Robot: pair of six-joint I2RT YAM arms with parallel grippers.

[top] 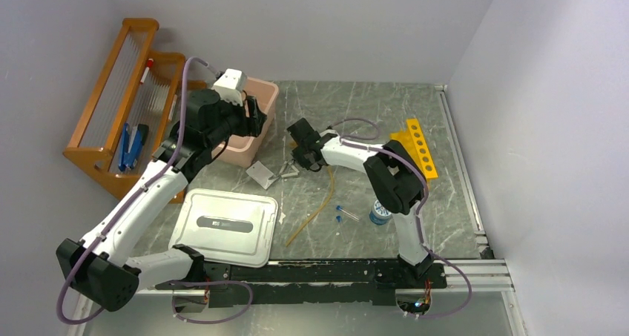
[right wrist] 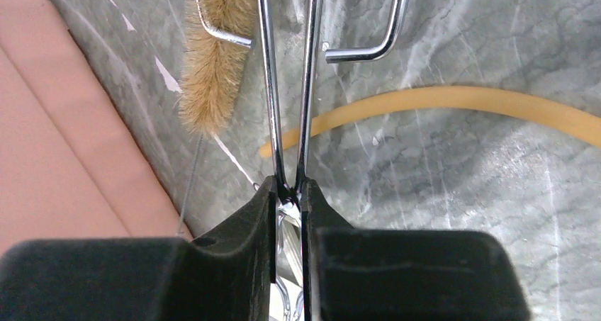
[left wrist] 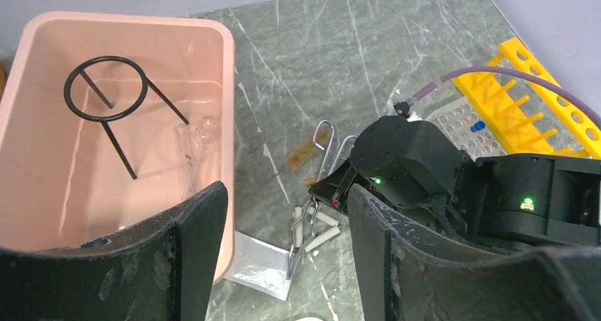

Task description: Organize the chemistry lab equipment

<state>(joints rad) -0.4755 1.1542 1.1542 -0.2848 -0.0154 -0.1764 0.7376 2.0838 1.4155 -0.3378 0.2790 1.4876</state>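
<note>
1. Top view: the left end effector (top: 251, 119) hangs over the pale pink plastic tub (top: 271, 91). The right end effector (top: 300, 145) sits low on the grey marble counter (top: 356, 106), just beside that tub and near the square metal gauze (top: 261, 174). The long tan rubber tube (top: 315, 210) lies on the counter. The tiny blue-capped vials (top: 340, 211) are beside it, and the yellow tube rack (top: 419, 149) is at the far right.
2. Left wrist view: the left end effector's fingers are spread wide with nothing between them. The black wire tripod ring (left wrist: 118, 149) lies inside the tub. The wire triangle with white sleeves (left wrist: 310, 229) rests on the counter beside the gauze.
3. Right wrist view: the right end effector is pressed together, pinching a bright metal wire piece (right wrist: 268, 87). A tan-bristled brush (right wrist: 212, 66) lies just beside it, with the rubber tube on the counter below.
</note>
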